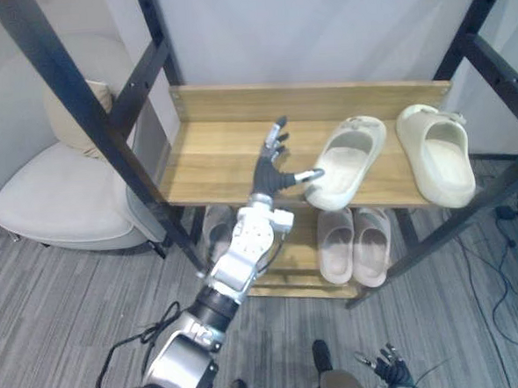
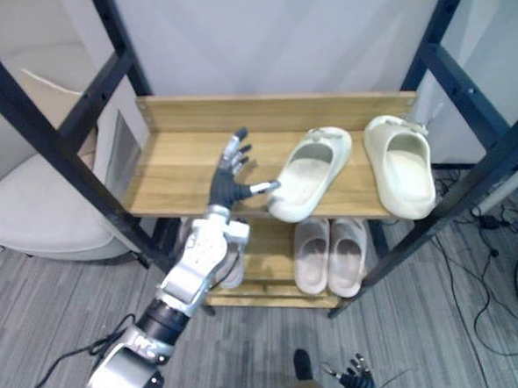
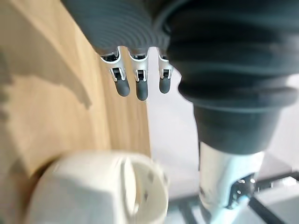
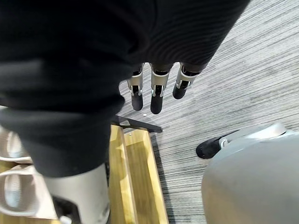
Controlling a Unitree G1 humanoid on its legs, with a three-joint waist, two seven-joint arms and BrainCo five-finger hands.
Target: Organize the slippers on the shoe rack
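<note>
Two cream slippers lie on the wooden top shelf (image 1: 212, 153) of the shoe rack. One slipper (image 1: 349, 158) lies at a slant in the middle, the other slipper (image 1: 437, 152) at the right end, toe pointing back. My left hand (image 1: 271, 169) is over the shelf just left of the slanted slipper, open with fingers straight; its thumb tip is above that slipper's heel. In the left wrist view the fingers (image 3: 140, 86) point along the shelf, with the slipper (image 3: 98, 186) beside the thumb. My right hand (image 1: 388, 360) hangs low near the floor, fingers (image 4: 156, 100) relaxed.
The lower shelf holds a pair of beige slippers (image 1: 354, 245) and a grey slipper (image 1: 216, 232) behind my left arm. Black metal frame posts (image 1: 68, 91) slant past both ends of the rack. A pale armchair (image 1: 57, 193) stands to the left.
</note>
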